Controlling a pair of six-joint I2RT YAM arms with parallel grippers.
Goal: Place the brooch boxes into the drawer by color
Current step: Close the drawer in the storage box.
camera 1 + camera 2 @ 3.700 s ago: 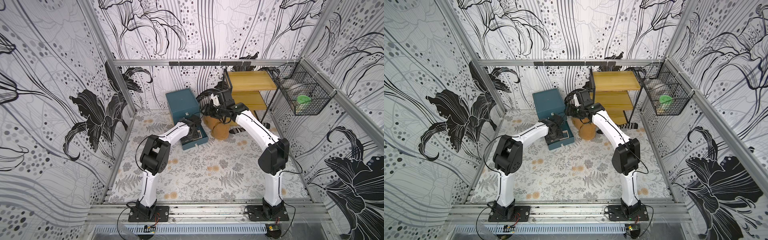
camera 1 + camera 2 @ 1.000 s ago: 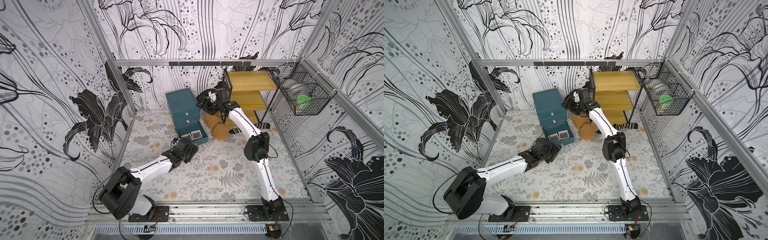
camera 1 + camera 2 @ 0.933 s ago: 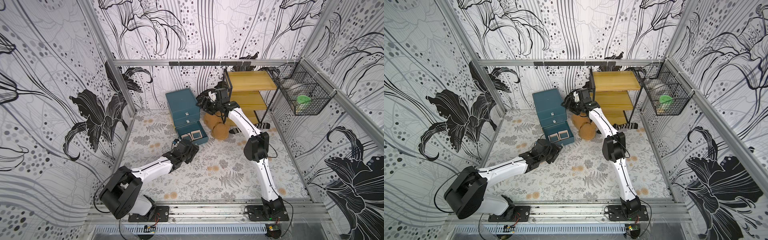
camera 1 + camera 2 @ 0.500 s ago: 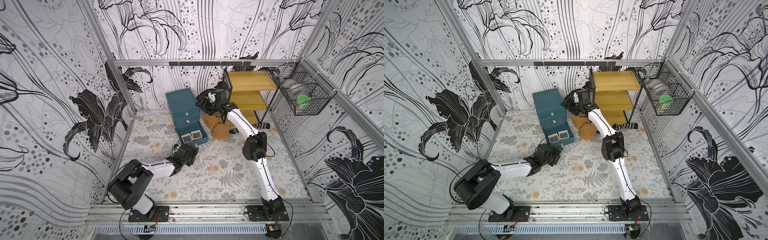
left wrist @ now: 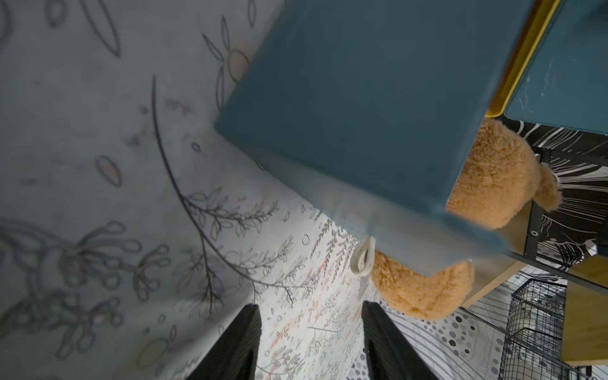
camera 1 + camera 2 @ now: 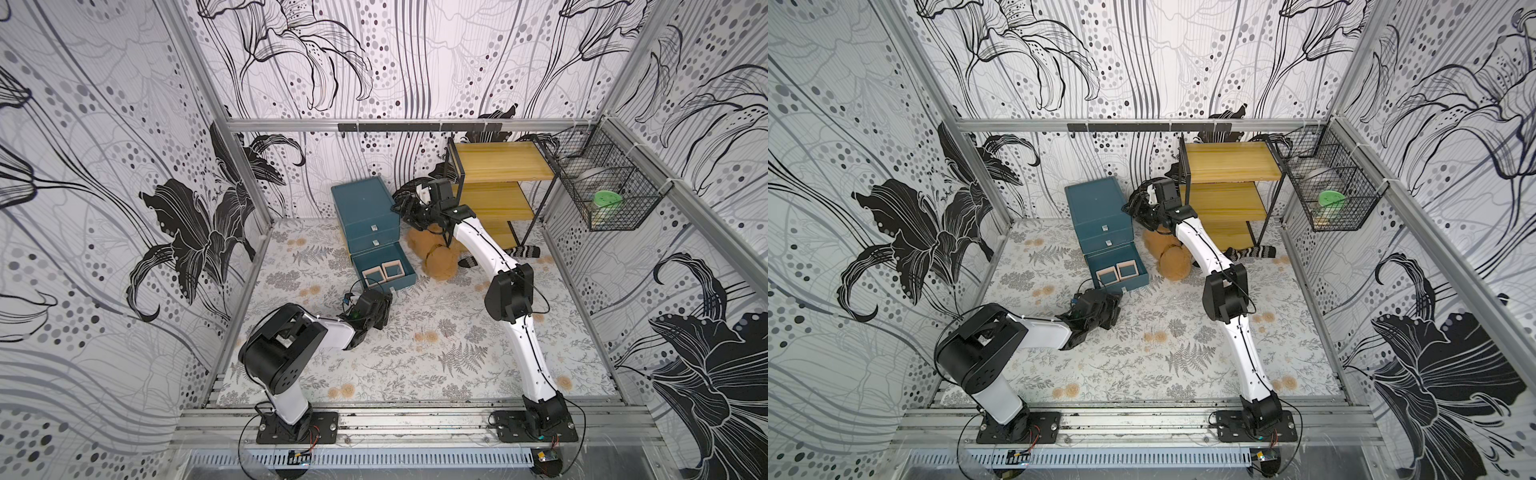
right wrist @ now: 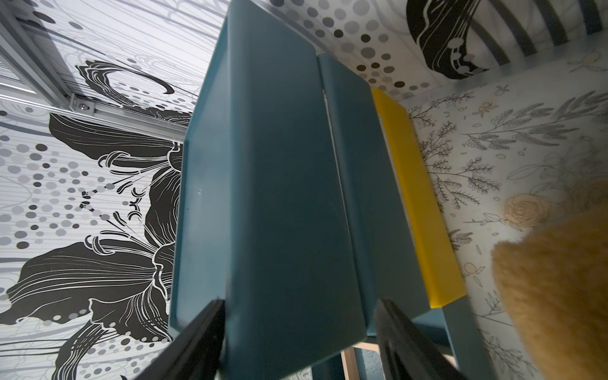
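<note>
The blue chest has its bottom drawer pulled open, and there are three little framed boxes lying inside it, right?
Not quite. The blue chest does have its bottom drawer pulled open, but only two little framed boxes lie inside it, one beside the other. Both top views show this.

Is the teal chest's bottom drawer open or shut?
Open: the bottom drawer of the dark teal three-drawer chest is pulled out, with two pale pinkish-wood square brooch boxes side by side inside.
</note>
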